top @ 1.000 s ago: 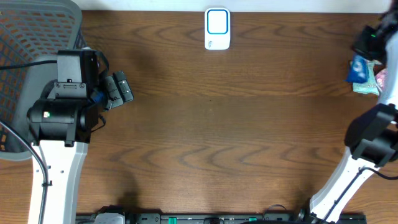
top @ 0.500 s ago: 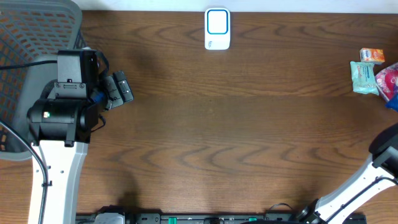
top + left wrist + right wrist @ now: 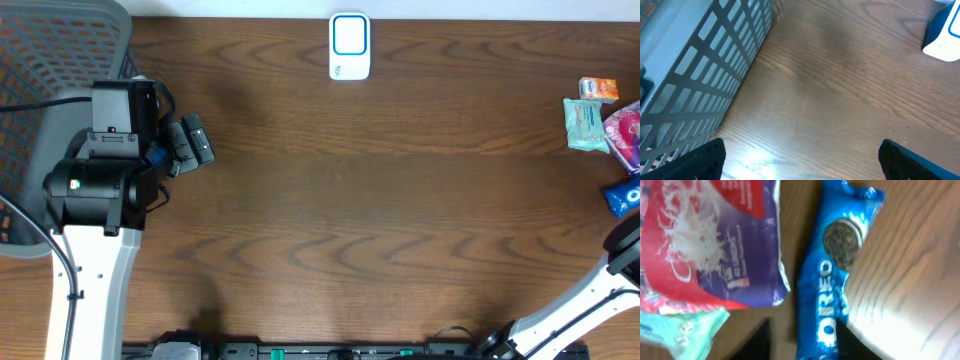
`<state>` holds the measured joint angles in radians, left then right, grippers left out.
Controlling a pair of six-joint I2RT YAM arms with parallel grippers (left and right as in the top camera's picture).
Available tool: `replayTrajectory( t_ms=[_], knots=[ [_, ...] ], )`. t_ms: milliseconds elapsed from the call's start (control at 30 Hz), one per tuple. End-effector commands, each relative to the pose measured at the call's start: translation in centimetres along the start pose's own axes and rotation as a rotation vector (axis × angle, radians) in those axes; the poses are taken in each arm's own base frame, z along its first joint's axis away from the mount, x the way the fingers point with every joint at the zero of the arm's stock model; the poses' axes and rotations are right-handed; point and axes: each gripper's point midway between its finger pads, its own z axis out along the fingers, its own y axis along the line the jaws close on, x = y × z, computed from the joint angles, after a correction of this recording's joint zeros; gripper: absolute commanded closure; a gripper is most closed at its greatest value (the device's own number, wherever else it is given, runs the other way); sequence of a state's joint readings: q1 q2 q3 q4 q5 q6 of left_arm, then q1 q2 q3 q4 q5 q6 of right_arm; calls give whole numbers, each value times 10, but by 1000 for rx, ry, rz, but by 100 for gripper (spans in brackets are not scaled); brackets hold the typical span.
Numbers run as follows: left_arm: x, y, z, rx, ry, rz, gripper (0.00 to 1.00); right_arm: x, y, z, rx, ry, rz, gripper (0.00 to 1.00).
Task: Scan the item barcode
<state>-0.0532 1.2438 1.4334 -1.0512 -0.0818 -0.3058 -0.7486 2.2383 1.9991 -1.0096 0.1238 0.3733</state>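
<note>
A dark brown wooden table (image 3: pixel 340 200) is filling the overhead view. A grey slatted basket (image 3: pixel 40 60) is sitting at its far left corner, and the left arm (image 3: pixel 95 190) is resting just in front of it, with the left gripper (image 3: pixel 192 142) pointing out over bare wood. A white and blue scanner (image 3: pixel 349 46) is lying at the middle of the far edge. Along the right edge an orange box (image 3: pixel 598 89), a green packet (image 3: pixel 583 123) and a pink and red bag (image 3: pixel 625 135) are lying close together. The blue Oreo pack (image 3: pixel 625 195) is lying on the table just in front of them. The right arm (image 3: pixel 590 300) is reaching up from the near right corner, and its gripper is not showing here.

From the left wrist, the basket wall is running along the left and a corner of the scanner is showing at the upper right. The two dark fingers (image 3: pixel 705 160) are standing wide apart over bare wood, holding nothing.

From the right wrist, the Oreo pack is lying lengthwise beside the pink and red bag, with the green packet at the lower left. The right gripper (image 3: pixel 802 347) is hovering above the pack's near end with its jaws parted, and one finger (image 3: pixel 757 340) is standing clear of the wrapper.
</note>
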Motion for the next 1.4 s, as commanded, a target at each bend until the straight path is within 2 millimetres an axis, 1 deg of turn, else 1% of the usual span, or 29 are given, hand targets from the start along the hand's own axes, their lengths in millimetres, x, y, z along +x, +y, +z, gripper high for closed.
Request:
replayTrajectory(
  t_ms=[0,67,133,200,267,300,333,367,400,433,567,667,733,767,800,867,933,1000,1067,1167,1233,1367],
  knots=[
    [-3,2,-2,-8,-8,10,2,-1,3,-8,-23,-12,34,46],
    [-3,2,-2,-8,-8,10,2,5,10,-9,-51,12,22,42],
    [-3,2,-2,-8,-8,10,2,13,15,-11,-78,46,11,40],
    [-3,2,-2,-8,-8,10,2,19,22,-22,-130,71,12,44],
    [-3,2,-2,-8,-8,10,2,19,30,-36,-187,73,13,46],
    [-3,2,-2,-8,-8,10,2,19,35,-48,-224,67,13,45],
    [-3,2,-2,-8,-8,10,2,18,40,-62,-266,59,12,42],
    [-3,2,-2,-8,-8,10,2,19,45,-77,-309,54,9,32],
    [-3,2,-2,-8,-8,10,2,21,49,-91,-344,53,5,6],
    [-3,2,-2,-8,-8,10,2,26,54,-107,-385,61,-1,1],
    [-3,2,-2,-8,-8,10,2,52,72,-172,-522,74,-51,1],
    [-3,2,-2,-8,-8,10,2,78,79,-216,-574,65,-150,1],
    [-3,2,-2,-8,-8,10,2,98,81,-242,-592,47,-217,1],
    [-3,2,-2,-8,-8,10,2,106,82,-251,-601,38,-244,1],
    [-3,2,-2,-8,-8,10,2,118,82,-263,-610,27,-270,1],
    [-3,2,-2,-8,-8,10,2,138,80,-277,-628,19,-298,1],
    [-3,2,-2,-8,-8,10,2,165,79,-287,-654,17,-345,1],
    [-3,2,-2,-8,-8,10,2,191,79,-290,-671,17,-392,1],
    [-3,2,-2,-8,-8,10,2,218,78,-289,-686,36,-437,1],
    [-3,2,-2,-8,-8,10,2,266,73,-279,-688,117,-488,1],
    [-3,2,-2,-8,-8,10,2,291,69,-270,-671,186,-487,1],
    [-3,2,-2,-8,-8,10,2,344,51,-250,-608,369,-537,1]
  ],
)
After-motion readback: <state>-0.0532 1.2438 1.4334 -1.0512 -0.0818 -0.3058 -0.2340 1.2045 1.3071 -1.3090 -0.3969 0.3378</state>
